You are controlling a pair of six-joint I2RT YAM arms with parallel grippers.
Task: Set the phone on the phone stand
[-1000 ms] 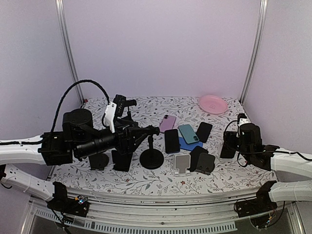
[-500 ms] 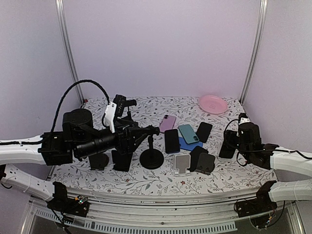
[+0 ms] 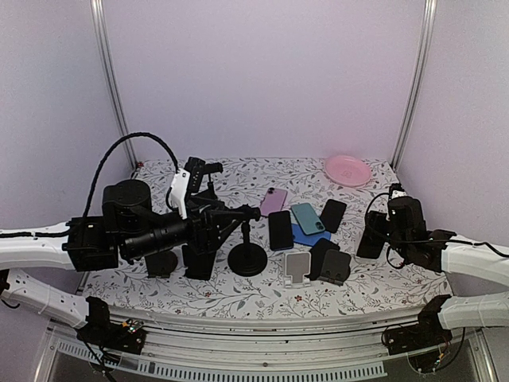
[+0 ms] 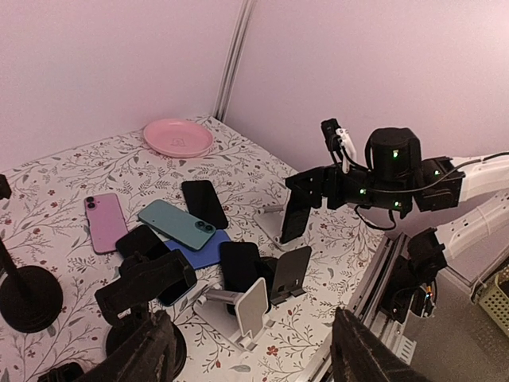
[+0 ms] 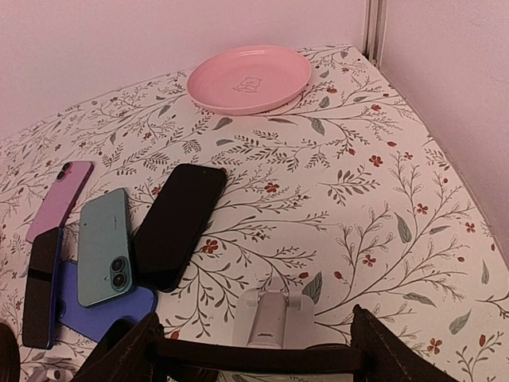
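My right gripper (image 3: 371, 236) is shut on a black phone (image 4: 295, 216), held upright by its side edges at the table's right side. In the right wrist view the phone's top edge (image 5: 258, 358) spans the gap between the fingers. A white phone stand (image 5: 274, 322) sits directly below it, and its base (image 4: 273, 228) shows under the phone in the left wrist view. I cannot tell whether the phone touches the stand. My left gripper (image 3: 242, 213) hangs open over the table's middle left, with nothing between its fingers (image 4: 151, 350).
Loose on the table lie a pink phone (image 3: 273, 200), a teal phone (image 3: 308, 217) on a blue one, and two black phones (image 3: 333, 215) (image 3: 280, 229). A white stand (image 3: 298, 269), a dark stand (image 3: 336, 267) and a round-based black holder (image 3: 247, 259) stand in front. A pink plate (image 3: 347, 169) sits far right.
My right gripper has stayed still with the black phone in it. The left arm has not moved.
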